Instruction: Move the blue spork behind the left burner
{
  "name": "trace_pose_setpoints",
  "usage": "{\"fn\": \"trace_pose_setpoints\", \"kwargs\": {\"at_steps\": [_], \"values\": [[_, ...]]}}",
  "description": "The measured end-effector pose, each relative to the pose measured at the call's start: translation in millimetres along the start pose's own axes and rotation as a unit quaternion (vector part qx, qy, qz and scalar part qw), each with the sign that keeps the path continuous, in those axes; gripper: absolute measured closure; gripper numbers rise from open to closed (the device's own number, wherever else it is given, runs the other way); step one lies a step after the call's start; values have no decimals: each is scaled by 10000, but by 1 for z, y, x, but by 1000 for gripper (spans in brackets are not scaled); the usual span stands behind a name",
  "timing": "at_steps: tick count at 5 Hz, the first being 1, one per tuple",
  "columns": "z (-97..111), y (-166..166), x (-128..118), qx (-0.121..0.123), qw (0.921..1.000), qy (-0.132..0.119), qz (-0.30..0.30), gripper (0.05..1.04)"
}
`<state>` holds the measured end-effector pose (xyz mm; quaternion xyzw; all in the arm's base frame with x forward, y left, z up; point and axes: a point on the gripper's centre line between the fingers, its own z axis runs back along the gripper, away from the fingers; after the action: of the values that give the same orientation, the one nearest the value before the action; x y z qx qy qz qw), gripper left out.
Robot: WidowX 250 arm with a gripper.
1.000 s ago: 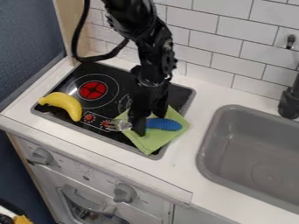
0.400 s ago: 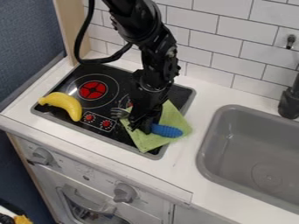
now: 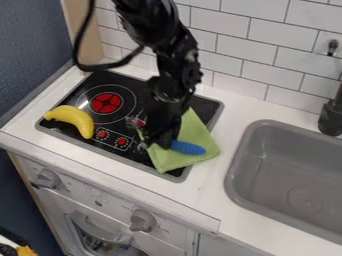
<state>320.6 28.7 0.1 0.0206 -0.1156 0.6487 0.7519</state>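
Blue spork (image 3: 188,147) showed in the camera view with its handle over the green cloth (image 3: 172,159) and its tines over the stovetop (image 3: 127,82), the black gripper (image 3: 161,142) hiding its middle; that gripper was closed on the spork, holding it

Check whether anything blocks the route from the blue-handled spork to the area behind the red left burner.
Nothing visible stands between the spork and that area; the curved yellow banana lies nearer the front, and the robot arm hides some black stovetop.
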Motion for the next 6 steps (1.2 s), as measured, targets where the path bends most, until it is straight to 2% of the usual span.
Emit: {"fn": "trace_pose_setpoints", "kwargs": {"at_steps": [2,3,4,5,6], "values": [[30,-3,33,-440,9983,-131,369,975],[39,-11,61,-525,9963,-283,615,975],[25,-22,92,-279,9956,-426,780,975],[5,-36,120,-125,9945,-420,952,975],[-20,-47,136,132,9943,-423,972,975]]}}
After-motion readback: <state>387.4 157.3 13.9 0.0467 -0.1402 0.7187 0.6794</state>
